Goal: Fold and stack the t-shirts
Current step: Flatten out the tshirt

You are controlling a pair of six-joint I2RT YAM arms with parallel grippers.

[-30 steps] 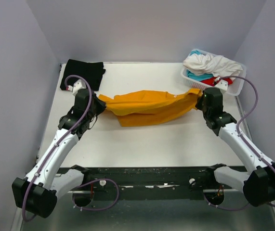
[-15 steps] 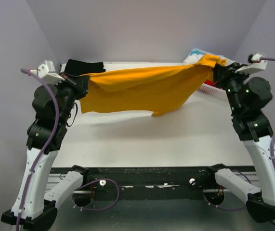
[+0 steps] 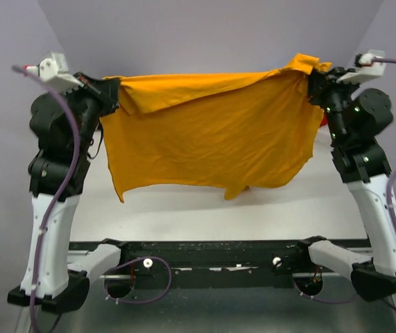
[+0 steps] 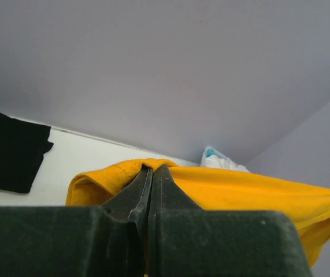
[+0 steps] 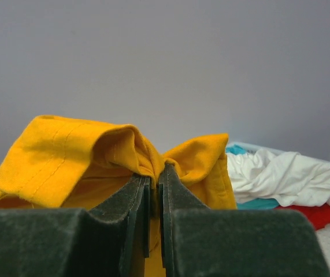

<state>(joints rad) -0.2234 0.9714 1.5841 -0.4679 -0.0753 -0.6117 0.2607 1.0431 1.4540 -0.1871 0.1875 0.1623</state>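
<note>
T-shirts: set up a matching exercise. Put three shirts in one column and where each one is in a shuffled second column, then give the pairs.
1. mustard-orange t-shirt
2. black t-shirt
3. white t-shirt

A. lying on the table
B. crumpled on a teal t-shirt
C. hanging spread between the left gripper and the right gripper

Pairs: 1-C, 2-A, 3-B

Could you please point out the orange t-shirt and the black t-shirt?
orange t-shirt (image 3: 204, 139), top external view, middle of the hanging cloth.
black t-shirt (image 4: 6, 150), left wrist view, its flat middle.
</note>
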